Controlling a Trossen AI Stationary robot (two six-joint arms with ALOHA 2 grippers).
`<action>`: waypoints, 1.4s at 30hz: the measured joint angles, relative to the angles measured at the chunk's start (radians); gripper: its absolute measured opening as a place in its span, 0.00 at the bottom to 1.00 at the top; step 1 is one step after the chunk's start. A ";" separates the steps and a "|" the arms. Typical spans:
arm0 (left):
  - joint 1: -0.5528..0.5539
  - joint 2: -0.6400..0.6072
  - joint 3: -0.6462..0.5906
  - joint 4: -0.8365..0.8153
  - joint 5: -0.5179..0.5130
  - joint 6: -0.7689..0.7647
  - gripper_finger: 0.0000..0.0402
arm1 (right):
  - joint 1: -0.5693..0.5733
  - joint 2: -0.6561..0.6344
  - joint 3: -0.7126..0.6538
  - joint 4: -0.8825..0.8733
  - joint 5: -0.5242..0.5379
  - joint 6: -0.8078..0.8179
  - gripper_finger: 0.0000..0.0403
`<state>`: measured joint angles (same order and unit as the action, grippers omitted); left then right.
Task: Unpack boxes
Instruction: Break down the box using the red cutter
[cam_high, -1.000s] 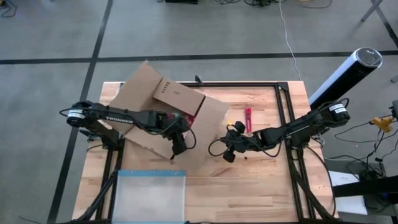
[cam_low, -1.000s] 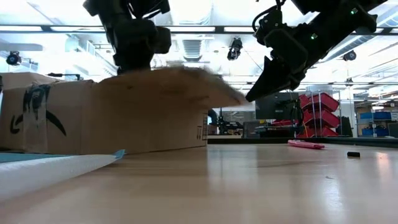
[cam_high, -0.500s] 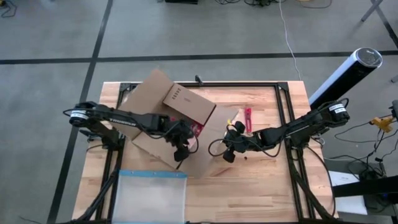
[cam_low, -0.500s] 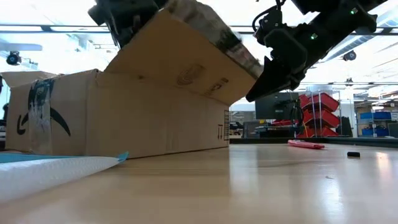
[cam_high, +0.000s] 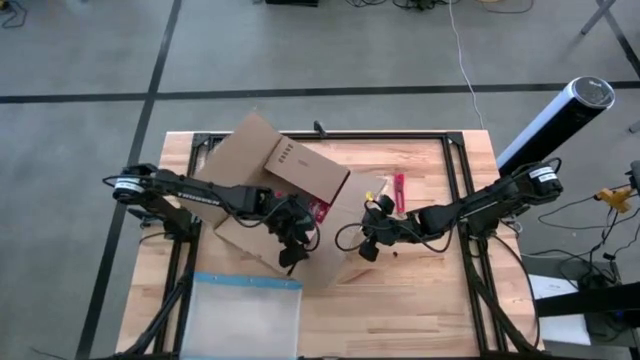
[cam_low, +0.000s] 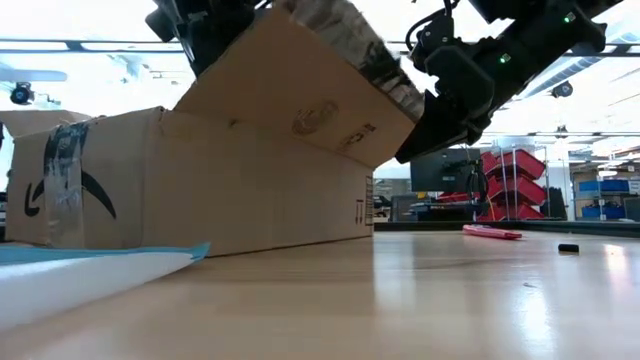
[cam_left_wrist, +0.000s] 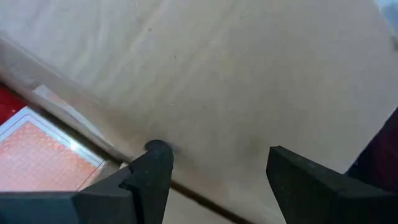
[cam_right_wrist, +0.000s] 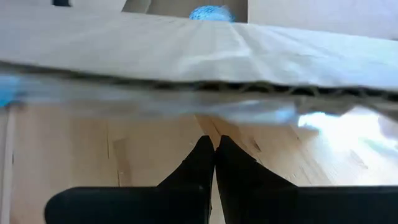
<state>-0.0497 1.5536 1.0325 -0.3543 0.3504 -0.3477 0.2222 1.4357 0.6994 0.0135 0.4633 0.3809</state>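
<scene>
Mid flap-opening on the box (cam_high: 285, 195): left gripper (cam_high: 291, 247) spread wide over it, right gripper (cam_high: 367, 246) pinched empty alongside. Next, probably folding that flap fully back.

Right hand (cam_right_wrist: 214, 163) fingers pressed together, tips just under the box (cam_right_wrist: 186, 56) flap's corrugated edge; wood bench (cam_right_wrist: 74, 149) below.

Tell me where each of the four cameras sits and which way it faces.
High view: overhead, straight down; both arms, left gripper, right gripper, box.
Low view: table height, level across the table; both arms enter from above.
Left wrist view: faces cardboard; its own spread fingers show.
Right wrist view: faces a flap edge; its closed fingertips show.
Shared: the box appears in all.
</scene>
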 joint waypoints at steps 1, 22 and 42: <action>0.000 0.000 0.000 0.007 -0.003 0.000 0.57 | 0.000 0.000 0.000 0.000 0.000 0.000 0.00; 0.000 0.185 -0.001 0.215 -0.014 -0.012 0.56 | 0.000 -0.001 0.000 0.000 0.001 -0.002 0.00; 0.051 0.185 0.022 0.261 -0.188 0.084 0.42 | 0.149 -0.296 0.000 0.002 0.000 -0.090 0.00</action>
<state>0.0014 1.7382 1.0540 -0.0931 0.1622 -0.2634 0.3707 1.1394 0.6991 0.0151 0.4637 0.2911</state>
